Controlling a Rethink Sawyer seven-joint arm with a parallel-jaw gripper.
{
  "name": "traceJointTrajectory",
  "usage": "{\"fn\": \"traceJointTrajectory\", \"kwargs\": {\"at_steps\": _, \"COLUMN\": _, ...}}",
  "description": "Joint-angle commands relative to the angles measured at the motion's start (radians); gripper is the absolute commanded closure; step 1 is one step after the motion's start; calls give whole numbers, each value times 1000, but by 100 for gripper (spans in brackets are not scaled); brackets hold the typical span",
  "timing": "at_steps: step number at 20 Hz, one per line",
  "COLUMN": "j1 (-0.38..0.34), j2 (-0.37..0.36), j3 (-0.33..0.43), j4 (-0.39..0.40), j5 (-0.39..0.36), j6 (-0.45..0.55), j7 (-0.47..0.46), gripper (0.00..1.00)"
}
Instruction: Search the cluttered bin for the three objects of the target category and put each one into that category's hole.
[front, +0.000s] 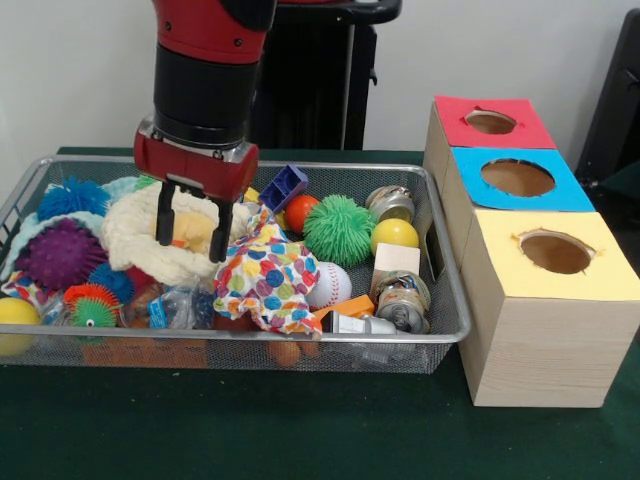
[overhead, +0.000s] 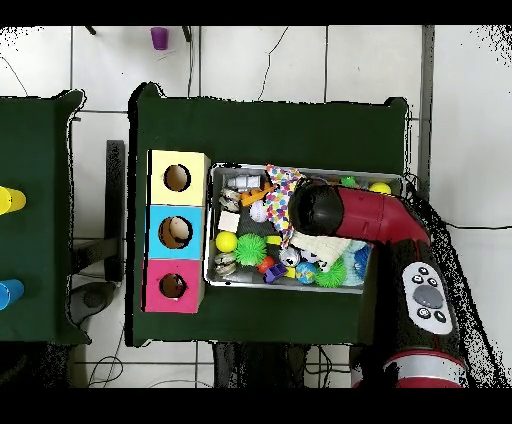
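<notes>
Here the gripper (front: 193, 236) hangs with fingers apart astride the cream fluffy cloth (front: 150, 235) in the wire bin (front: 445, 290), seemingly lined up to pinch it (target category unclear), the coloured-hole boxes (front: 520, 178) well off beside.

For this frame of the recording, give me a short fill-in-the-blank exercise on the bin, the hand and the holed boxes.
1. The hand hangs open over the cream ____ cloth.
2. In the front view, the box nearest the camera has a ____ top.
3. The green spiky ball lies inside the wire ____.
4. The middle box has a ____ top.

Missing words: fluffy; yellow; bin; blue
</notes>
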Motion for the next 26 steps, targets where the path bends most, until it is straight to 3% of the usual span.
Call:
{"fn": "traceJointTrajectory", "kwargs": {"at_steps": 1, "j1": -27, "j2": 31, "j3": 17, "j4": 146, "j5": -32, "j6": -33, "j7": 61, "gripper": 0}}
{"fn": "traceJointTrajectory", "kwargs": {"at_steps": 9, "j1": -31, "j2": -20, "j3": 14, "j4": 216, "j5": -22, "j6": -20, "j7": 57, "gripper": 0}}
{"fn": "traceJointTrajectory", "kwargs": {"at_steps": 15, "j1": -26, "j2": -9, "j3": 7, "j4": 182, "j5": -19, "j6": -7, "j7": 57, "gripper": 0}}
{"fn": "traceJointTrajectory", "kwargs": {"at_steps": 20, "j1": -25, "j2": 17, "j3": -3, "j4": 192, "j5": -30, "j6": -62, "j7": 80, "gripper": 0}}
{"fn": "traceJointTrajectory", "kwargs": {"at_steps": 26, "j1": -32, "j2": -31, "j3": -6, "j4": 229, "j5": -19, "j6": -37, "j7": 70, "gripper": 0}}
